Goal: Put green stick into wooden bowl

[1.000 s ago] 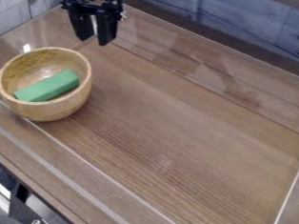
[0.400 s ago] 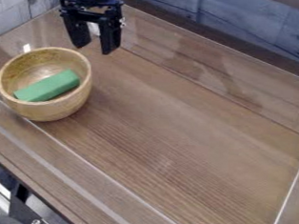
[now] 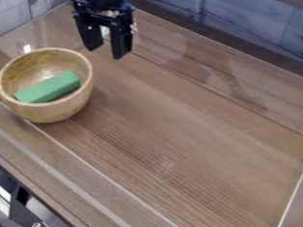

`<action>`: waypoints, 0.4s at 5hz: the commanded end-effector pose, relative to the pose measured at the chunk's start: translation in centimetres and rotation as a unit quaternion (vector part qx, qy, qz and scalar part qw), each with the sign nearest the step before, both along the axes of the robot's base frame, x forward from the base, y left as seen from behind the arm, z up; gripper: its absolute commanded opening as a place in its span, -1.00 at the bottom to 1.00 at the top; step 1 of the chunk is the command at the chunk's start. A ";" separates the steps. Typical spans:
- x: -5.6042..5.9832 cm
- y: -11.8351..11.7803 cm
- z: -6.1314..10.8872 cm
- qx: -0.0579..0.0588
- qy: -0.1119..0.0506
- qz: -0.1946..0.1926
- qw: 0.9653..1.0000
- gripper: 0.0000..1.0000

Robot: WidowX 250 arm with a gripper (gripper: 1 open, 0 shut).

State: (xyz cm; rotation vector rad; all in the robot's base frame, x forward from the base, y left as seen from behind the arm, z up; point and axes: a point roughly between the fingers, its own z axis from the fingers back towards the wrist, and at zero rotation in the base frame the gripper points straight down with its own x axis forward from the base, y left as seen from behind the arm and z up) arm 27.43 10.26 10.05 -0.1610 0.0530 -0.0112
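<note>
Green stick [image 3: 48, 87] lying inside wooden bowl [image 3: 43, 109]; gripper [image 3: 105, 41] empty, jaws apart.
Stick's long axis runs diagonally, lower-left to upper-right, tilted against the bowl's inner wall. Gripper points down, above and to the right of the bowl, apart from stick. Wood-grain table [image 3: 180, 127] with clear raised edging; grey planked wall behind.

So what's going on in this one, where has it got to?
A single robot arm works over a wooden table. The green stick already lies inside the wooden bowl at the left, tilted against the inner wall. The gripper hangs above the table behind and to the right of the bowl, jaws open and empty, touching nothing. The placing looks done.
</note>
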 end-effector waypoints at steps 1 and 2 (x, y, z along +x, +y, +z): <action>0.7 -0.5 1.5 0.010 -0.028 -0.012 0.999 1.00; 1.1 -0.8 1.6 0.013 -0.031 -0.031 0.999 1.00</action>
